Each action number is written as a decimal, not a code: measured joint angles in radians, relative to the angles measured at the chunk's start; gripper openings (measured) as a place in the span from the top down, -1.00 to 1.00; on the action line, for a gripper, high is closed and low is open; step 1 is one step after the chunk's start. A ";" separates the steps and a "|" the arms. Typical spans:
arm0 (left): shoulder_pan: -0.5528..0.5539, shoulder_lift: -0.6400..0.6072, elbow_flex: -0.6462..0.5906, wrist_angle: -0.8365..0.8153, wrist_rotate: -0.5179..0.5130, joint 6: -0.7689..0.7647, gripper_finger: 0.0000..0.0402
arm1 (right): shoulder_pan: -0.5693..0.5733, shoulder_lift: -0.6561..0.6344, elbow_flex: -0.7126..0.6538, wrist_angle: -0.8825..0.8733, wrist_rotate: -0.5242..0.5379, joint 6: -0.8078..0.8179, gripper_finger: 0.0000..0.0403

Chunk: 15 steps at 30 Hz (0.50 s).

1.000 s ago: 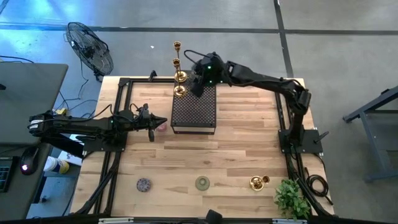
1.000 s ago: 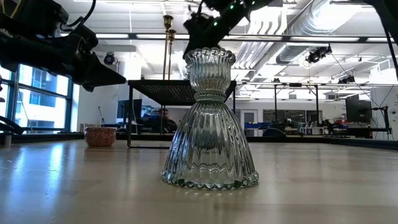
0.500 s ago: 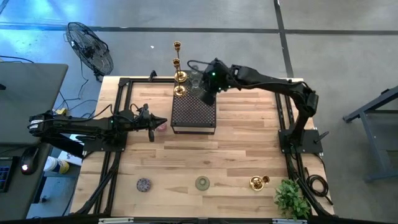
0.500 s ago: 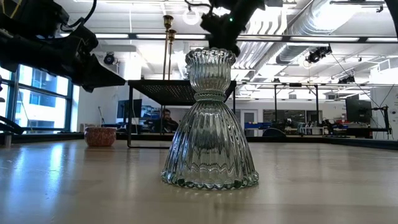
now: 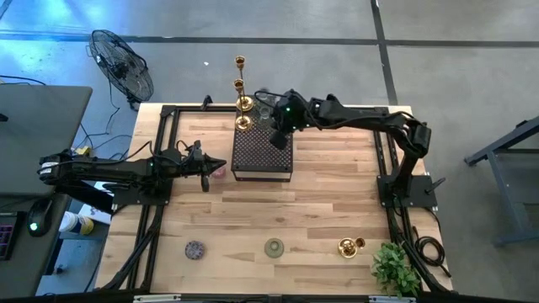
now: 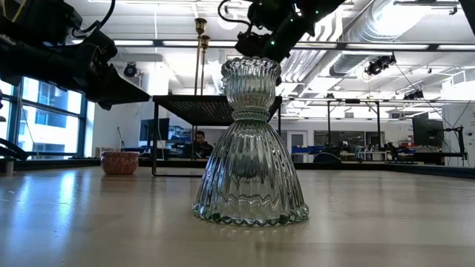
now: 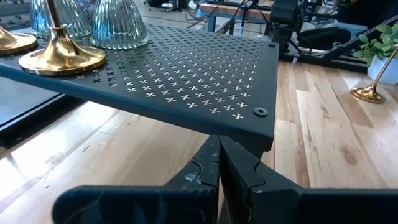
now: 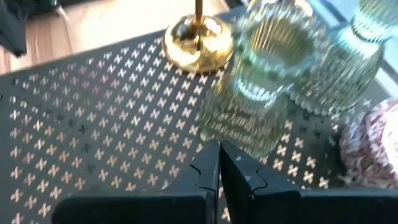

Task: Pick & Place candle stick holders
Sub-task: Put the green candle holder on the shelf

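A dark perforated stand (image 5: 262, 150) sits at the table's far middle. On its far end are two gold candlesticks (image 5: 243, 103), each on its round base (image 8: 198, 40), and clear ribbed glass holders (image 8: 258, 93). My right gripper (image 8: 219, 163) hovers shut over the stand, just short of the nearest glass holder, holding nothing. My left gripper (image 7: 219, 167) is shut and empty at the table's left, level with the stand's near edge, beside a pink cup (image 6: 119, 162). A grey-purple cup (image 5: 194, 249), a green cup (image 5: 274, 247) and a gold holder (image 5: 349, 247) rest on the table near its front edge.
A pink ribbed holder (image 8: 373, 146) sits on the stand next to the glass ones. A leafy plant (image 5: 396, 268) stands at the near right corner. A fan (image 5: 122, 63) stands beyond the far left corner. Bare wood lies between the stand and the front row.
My right gripper has drawn back from the stand's far end toward the table's near edge and has sunk a little, now over the middle of the stand. The holders on the stand have stayed where they were.
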<state>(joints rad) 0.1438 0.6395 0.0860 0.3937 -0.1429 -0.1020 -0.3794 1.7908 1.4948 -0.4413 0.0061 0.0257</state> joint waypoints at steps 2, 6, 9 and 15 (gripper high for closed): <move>0.000 0.000 0.000 0.000 0.000 0.000 1.00 | 0.000 0.000 -0.005 0.037 0.001 0.000 0.97; 0.000 0.000 0.000 0.000 0.000 0.000 1.00 | -0.001 0.019 -0.005 0.083 0.002 0.000 0.99; 0.000 0.000 0.000 0.000 0.000 0.000 1.00 | -0.002 0.023 -0.006 0.086 0.002 0.000 0.99; 0.000 0.000 0.000 0.000 0.000 0.000 1.00 | -0.002 0.023 -0.006 0.103 0.009 0.000 0.99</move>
<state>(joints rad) 0.1440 0.6395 0.0860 0.3939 -0.1429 -0.1020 -0.3815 1.8137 1.4891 -0.3386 0.0149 0.0257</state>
